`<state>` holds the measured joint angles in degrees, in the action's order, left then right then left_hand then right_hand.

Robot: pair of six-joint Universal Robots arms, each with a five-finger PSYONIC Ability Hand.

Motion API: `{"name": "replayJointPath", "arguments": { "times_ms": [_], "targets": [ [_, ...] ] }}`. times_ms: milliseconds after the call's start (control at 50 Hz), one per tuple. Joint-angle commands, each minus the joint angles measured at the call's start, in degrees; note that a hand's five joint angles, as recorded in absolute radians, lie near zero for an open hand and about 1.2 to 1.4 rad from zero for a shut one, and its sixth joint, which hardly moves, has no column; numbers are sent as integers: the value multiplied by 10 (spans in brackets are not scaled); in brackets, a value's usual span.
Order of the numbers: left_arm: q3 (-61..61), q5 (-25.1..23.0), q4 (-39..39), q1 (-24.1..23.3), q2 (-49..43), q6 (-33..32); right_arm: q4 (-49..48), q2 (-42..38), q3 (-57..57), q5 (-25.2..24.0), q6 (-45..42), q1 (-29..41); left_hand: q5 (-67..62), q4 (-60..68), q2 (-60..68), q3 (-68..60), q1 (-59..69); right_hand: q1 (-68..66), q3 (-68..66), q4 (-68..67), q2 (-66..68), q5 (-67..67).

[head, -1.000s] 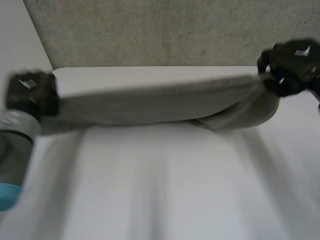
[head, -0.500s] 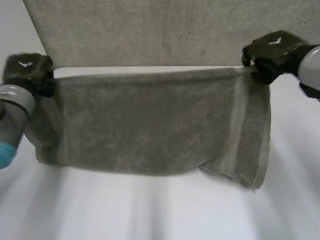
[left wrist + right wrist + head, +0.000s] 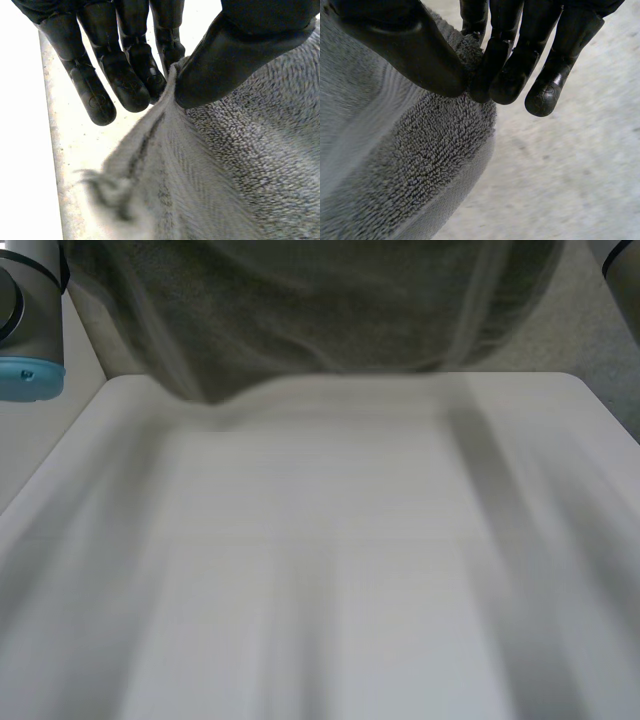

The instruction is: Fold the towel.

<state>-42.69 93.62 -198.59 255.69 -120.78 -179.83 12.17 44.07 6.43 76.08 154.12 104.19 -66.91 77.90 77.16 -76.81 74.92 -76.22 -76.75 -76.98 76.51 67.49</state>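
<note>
A grey terry towel (image 3: 300,310) hangs in the air above the far edge of the white table (image 3: 320,570), its lower hem just over that edge. In the left wrist view my left hand (image 3: 235,45) pinches one upper corner of the towel (image 3: 225,170) between thumb and fingers (image 3: 155,75). In the right wrist view my right hand (image 3: 415,50) pinches the other upper corner of the towel (image 3: 410,170) between thumb and fingers (image 3: 505,75). The towel is stretched between the two hands.
My left arm (image 3: 30,310), grey with a light-blue cap, stands at the table's far left corner. My right arm (image 3: 625,270) is just at the far right. Beyond the table lies a grey speckled floor (image 3: 590,330).
Both hands have gone up and away with the towel. It was held stretched between them in the air, then hung spread out, and now hangs high with its hem above the table.
</note>
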Motion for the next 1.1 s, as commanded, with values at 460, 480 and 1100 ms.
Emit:
{"name": "replayJointPath", "arguments": {
  "times_ms": [460, 480, 1100],
  "targets": [
    [-452, -27, -154, 16, -62, -106, 26, 20, 531, -123, -107, -22, -31, 21, 28, -32, 51, -38, -32, -30, 35, 25],
    [-469, -27, -158, 17, -55, -121, 26, 39, 547, -126, -102, -23, -31, 21, 28, -32, 51, -38, -32, -30, 35, 25],
    [-646, -122, -158, 71, 202, -130, 71, 304, 707, -157, -123, -109, -31, 21, 28, -32, 51, -38, -32, -30, 35, 25]
  ]
}}
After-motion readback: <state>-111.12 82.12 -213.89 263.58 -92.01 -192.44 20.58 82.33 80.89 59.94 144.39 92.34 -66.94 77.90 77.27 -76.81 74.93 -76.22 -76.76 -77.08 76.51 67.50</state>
